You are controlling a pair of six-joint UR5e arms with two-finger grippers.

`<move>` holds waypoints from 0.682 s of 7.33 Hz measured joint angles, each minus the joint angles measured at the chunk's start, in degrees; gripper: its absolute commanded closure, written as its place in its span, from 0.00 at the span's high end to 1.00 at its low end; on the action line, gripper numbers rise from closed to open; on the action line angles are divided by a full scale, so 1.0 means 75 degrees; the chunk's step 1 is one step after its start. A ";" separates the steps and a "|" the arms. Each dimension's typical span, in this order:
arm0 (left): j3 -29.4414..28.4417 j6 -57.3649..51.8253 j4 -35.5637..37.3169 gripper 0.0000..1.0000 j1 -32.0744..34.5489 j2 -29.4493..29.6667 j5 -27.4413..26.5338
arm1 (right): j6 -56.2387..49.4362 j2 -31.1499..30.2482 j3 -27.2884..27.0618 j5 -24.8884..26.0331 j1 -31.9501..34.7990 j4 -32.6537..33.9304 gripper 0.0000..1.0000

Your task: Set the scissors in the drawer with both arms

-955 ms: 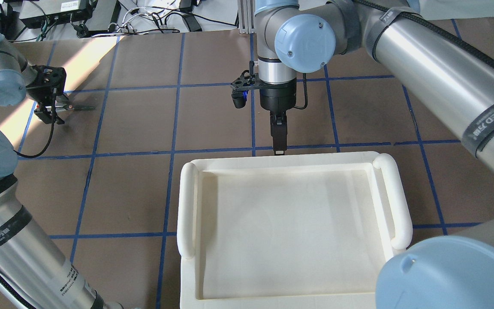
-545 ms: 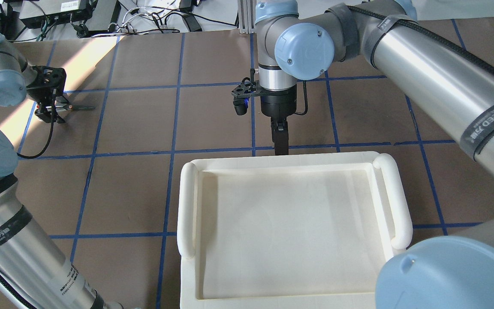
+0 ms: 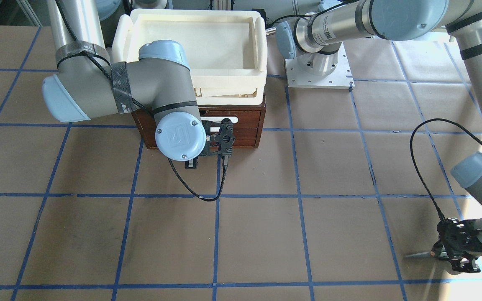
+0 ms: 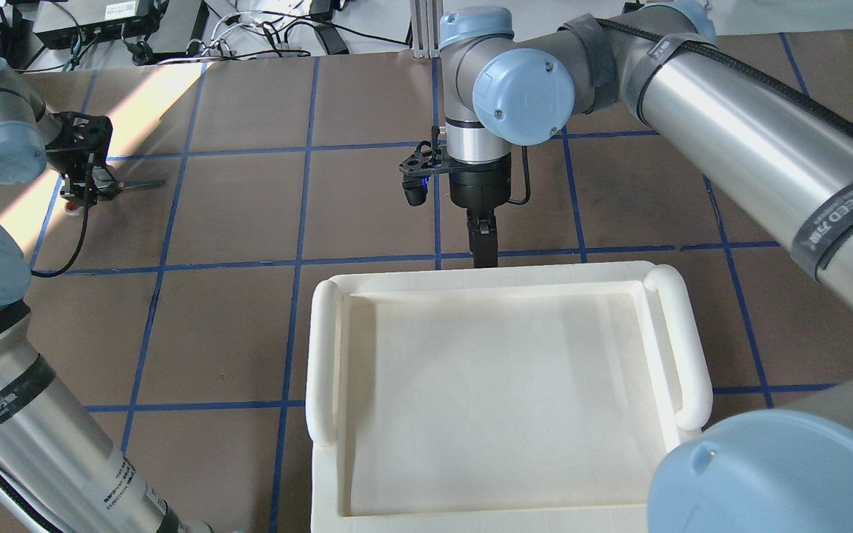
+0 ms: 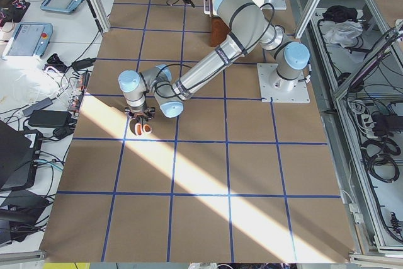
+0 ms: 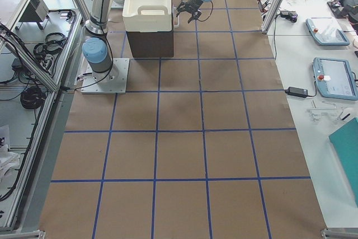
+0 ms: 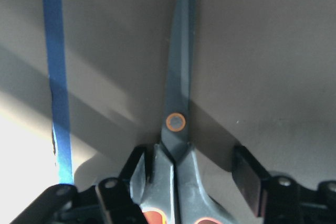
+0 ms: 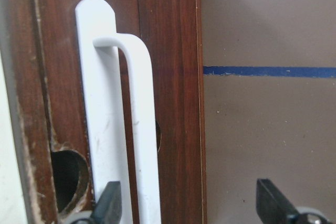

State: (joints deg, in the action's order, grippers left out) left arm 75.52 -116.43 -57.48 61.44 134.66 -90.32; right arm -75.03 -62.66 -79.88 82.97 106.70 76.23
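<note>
The scissors (image 4: 138,184) lie flat on the brown table at the far left, with the blades pointing towards the middle. My left gripper (image 4: 89,194) is down over the handle end. In the left wrist view its open fingers (image 7: 139,169) straddle the scissors (image 7: 178,93) just behind the pivot, not clamped. The dark wooden drawer (image 3: 245,129) sits under the cream tray, its front looking flush. My right gripper (image 8: 190,203) is open in front of it, and the white bar handle (image 8: 139,129) stands between its fingers. From overhead the right gripper (image 4: 484,255) hangs at the tray's far edge.
The cream-white plastic tray (image 4: 323,355) rests on top of the drawer box and hides it from overhead. A white base plate (image 3: 318,75) holds the left arm's base beside the box. Cables and boxes lie past the table's far edge (image 4: 130,29).
The left gripper has shifted slightly towards the scissors' handle end. The right wrist has moved a little and its gripper has settled lower at the drawer front. The scissors have not moved.
</note>
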 measured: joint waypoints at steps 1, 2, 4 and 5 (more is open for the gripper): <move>0.0005 -0.0034 0.0005 0.00 0.0002 -0.0052 0.0009 | 0.0003 0.0000 -0.0046 0.0000 0.0013 0.0001 0.92; 0.0011 -0.0048 -0.0025 0.00 0.0016 -0.0153 0.0027 | 0.0000 0.0000 -0.0075 0.0002 0.0025 0.0008 0.92; 0.0044 -0.0029 -0.0241 0.00 0.0069 -0.0479 0.0038 | -0.0011 0.0001 -0.0091 0.0010 0.0034 0.0078 0.70; 0.0064 0.0041 -0.0445 0.00 0.0105 -0.0661 0.0053 | -0.0014 0.0015 -0.0094 0.0011 0.0035 0.0120 0.71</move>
State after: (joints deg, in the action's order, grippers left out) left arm 76.00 -116.12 -60.81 62.22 129.71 -89.92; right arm -75.13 -62.55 -80.59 83.05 106.96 77.13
